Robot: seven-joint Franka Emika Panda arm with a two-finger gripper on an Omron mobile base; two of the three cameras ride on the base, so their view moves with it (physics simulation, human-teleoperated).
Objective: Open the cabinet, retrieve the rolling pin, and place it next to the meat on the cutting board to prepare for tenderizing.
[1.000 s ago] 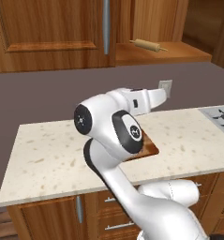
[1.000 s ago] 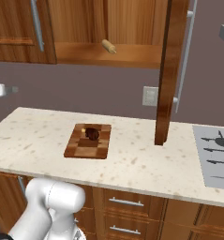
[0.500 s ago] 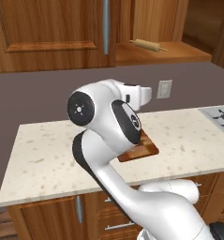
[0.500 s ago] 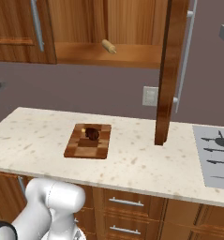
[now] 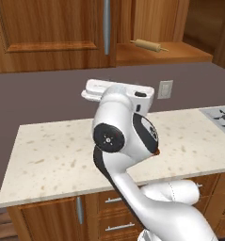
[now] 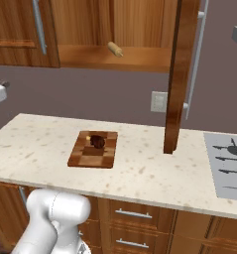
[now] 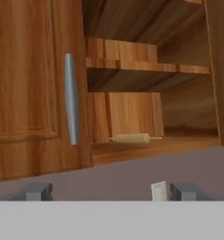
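Observation:
The cabinet [image 6: 115, 57] has its right door [image 6: 181, 74] swung wide open, edge-on to the right base view; its left door [image 5: 48, 28] is shut. The rolling pin [image 7: 132, 138] lies on the bottom shelf, also seen as the rolling pin [image 5: 149, 45] and the rolling pin [image 6: 115, 49]. On the counter sits the cutting board [image 6: 92, 149] with the meat [image 6: 97, 141] near its far end. My gripper [image 7: 111, 192] is open and empty, held above the counter and facing the cabinet from below the shelf. In the left base view my arm hides the board.
The shut door's silver handle [image 7: 72, 105] stands left of the opening. A wall outlet [image 6: 159, 101] is behind the counter. A stove top [image 6: 229, 163] lies at the counter's right end. An upper shelf [image 7: 146, 68] spans the open cabinet.
My arm has moved over the counter, turning the hand to face the cabinet. The gripper stayed open. The rolling pin, board and meat have not moved.

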